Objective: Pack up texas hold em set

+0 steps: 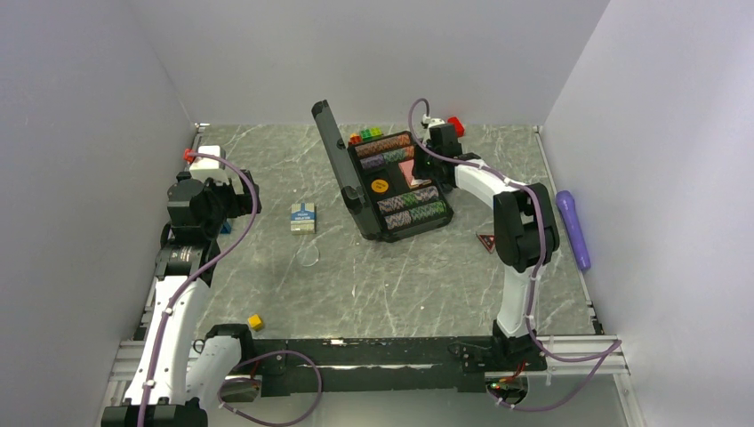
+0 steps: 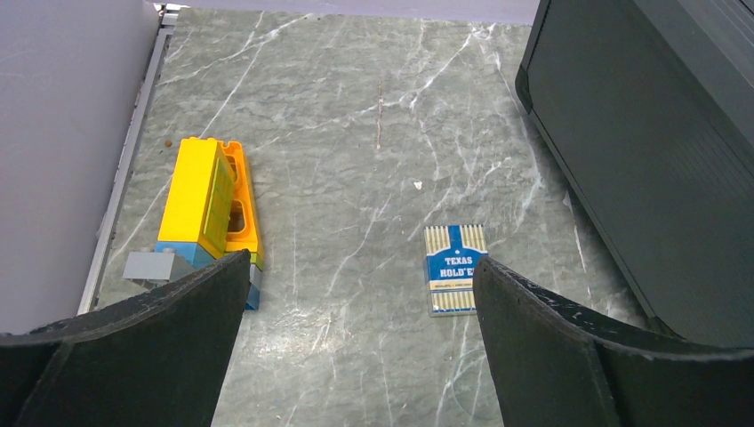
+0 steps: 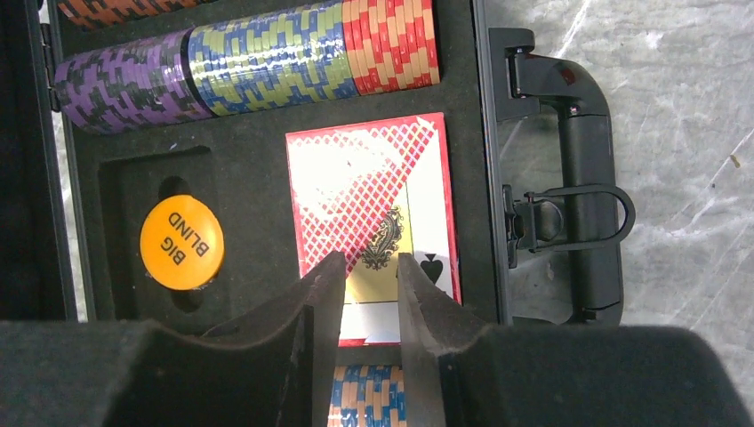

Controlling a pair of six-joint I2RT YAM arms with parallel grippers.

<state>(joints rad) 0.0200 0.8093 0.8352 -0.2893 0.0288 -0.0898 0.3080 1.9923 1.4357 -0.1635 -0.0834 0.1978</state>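
Case (image 1: 336,156) sits open at mid-desk with the lid up. The chip rows (image 3: 249,58), orange Big Blind marker (image 3: 181,242) and red deck (image 3: 373,196) are in the foam. Right hand (image 3: 371,267) is over the red deck, fingers narrow with a slit between them; can't tell if it pinches the deck or just hovers. Left hand (image 2: 360,276) gapes wide and empty above the desk (image 2: 356,133). Blue-white deck (image 2: 455,269) lies flat on the desk near the case's left side, unpacked. Probably light, rigid, slick cardboard: grip across the long edges, low and square, or it skates. Triangular marker (image 1: 486,241) is also out; thin and flat, so a harder pick.
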